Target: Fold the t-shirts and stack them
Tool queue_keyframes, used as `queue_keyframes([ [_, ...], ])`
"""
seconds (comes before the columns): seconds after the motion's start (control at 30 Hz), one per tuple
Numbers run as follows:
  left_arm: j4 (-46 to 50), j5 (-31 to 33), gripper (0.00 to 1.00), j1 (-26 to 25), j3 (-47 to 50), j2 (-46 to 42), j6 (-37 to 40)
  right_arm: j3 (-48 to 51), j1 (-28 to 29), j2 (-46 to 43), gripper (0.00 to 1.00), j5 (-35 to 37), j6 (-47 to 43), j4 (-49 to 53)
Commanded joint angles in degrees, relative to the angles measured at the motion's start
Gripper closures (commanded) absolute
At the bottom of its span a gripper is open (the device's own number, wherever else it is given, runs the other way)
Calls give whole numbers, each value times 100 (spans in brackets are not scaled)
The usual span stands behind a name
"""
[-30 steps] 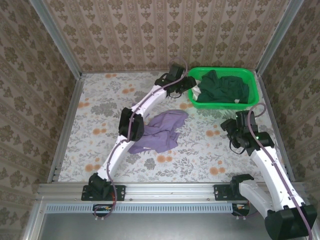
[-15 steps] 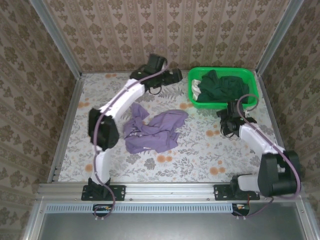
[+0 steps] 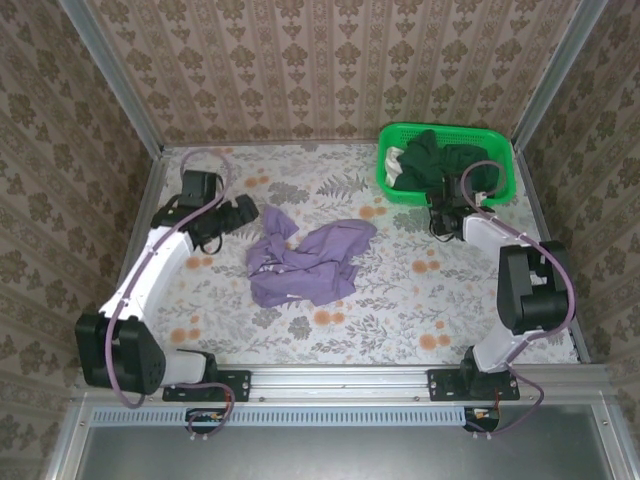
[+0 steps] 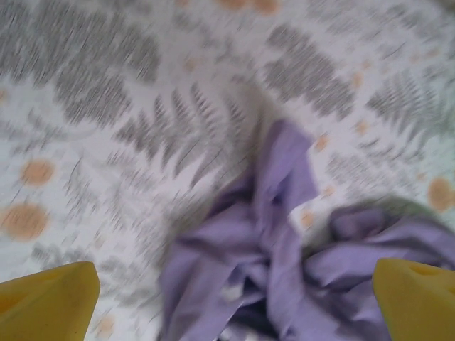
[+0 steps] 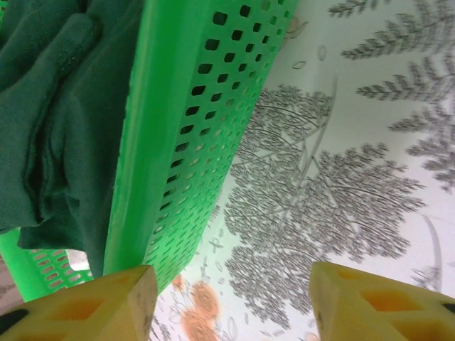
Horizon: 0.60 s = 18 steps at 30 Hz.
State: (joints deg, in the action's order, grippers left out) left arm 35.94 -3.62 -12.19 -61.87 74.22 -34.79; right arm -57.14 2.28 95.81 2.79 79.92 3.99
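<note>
Lavender t-shirt point(image 3: 305, 262) lies crumpled on floral table point(image 3: 400, 300), its lettering unreadable.

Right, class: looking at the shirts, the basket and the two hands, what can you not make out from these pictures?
- Crumpled lavender-purple cloth t-shirt: any print unreadable; top view too small, folds hide it; left wrist view blurred.
- Dark green cloth shirts in the bright green plastic basket: number unclear; heaped, right arm covers part in top view.
- Right hand: yellow fingers cut off by the right wrist view's bottom edge.
</note>
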Motion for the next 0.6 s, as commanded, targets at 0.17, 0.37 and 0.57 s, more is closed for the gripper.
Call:
queue_keyframes([
  [0.17,363,-282,0,78,673,-653,51,-16,-88,-71,42,229,140,-205],
  [0.37,377,-346,0,80,629,-467,77,-266,-500,250,41,103,-33,-242],
  [0.57,338,-411,0,76,414,-223,125,-649,-893,544,37,-132,-271,-128],
])
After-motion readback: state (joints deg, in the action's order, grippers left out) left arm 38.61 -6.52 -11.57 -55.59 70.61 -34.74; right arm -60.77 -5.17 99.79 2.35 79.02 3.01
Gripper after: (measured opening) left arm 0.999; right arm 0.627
